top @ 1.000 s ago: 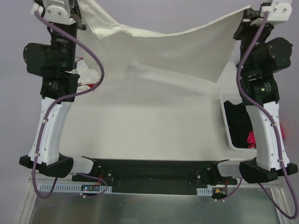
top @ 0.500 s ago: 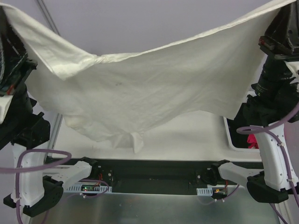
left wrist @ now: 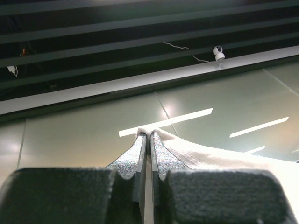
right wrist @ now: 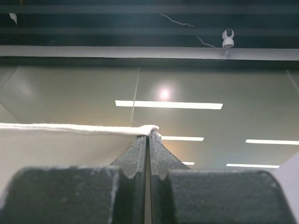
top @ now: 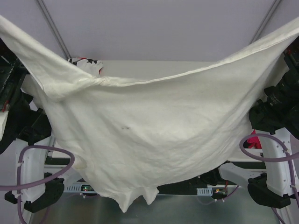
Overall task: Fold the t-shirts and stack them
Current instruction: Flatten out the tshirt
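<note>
Cream-white t-shirt (top: 154,140) hangs spread left-to-right, sagging below both grips, its top corners pinched in the closed left fingers (left wrist: 134,163) and right fingers (right wrist: 138,158).

Overhead rear view; wrist cameras toward ceiling (left wrist: 84,135).

Wall: plain pale lilac wall (top: 163,28) beyond the white worktop (top: 154,67).
Poles: two thin grey slanting metal poles (top: 53,28).
Ceiling: dark slats (left wrist: 117,44), long white strip lights (right wrist: 168,104), small white round camera (right wrist: 227,37).
</note>
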### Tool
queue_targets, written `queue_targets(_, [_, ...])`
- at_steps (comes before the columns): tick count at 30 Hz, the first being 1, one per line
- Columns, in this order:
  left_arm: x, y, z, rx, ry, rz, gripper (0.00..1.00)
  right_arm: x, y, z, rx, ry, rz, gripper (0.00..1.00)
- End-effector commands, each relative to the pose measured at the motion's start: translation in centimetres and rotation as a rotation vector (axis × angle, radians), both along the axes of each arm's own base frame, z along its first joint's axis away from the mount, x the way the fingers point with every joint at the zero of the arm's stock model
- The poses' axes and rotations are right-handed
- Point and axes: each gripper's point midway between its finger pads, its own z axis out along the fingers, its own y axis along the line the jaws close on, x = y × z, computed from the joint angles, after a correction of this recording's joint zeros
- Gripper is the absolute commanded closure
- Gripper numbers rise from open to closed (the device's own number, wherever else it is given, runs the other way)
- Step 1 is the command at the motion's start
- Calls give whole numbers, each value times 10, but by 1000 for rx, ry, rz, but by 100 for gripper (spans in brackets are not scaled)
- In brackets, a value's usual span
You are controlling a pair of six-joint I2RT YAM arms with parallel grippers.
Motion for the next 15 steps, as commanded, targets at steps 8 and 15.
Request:
queue_targets(8, [174,-36,-7,-50,122,167,100,129,49,-4,-71,86,-165,99])
queue_targets(15, [203,-57,-10,11,132,151,100,165,51,-4,-53,112,-96,99])
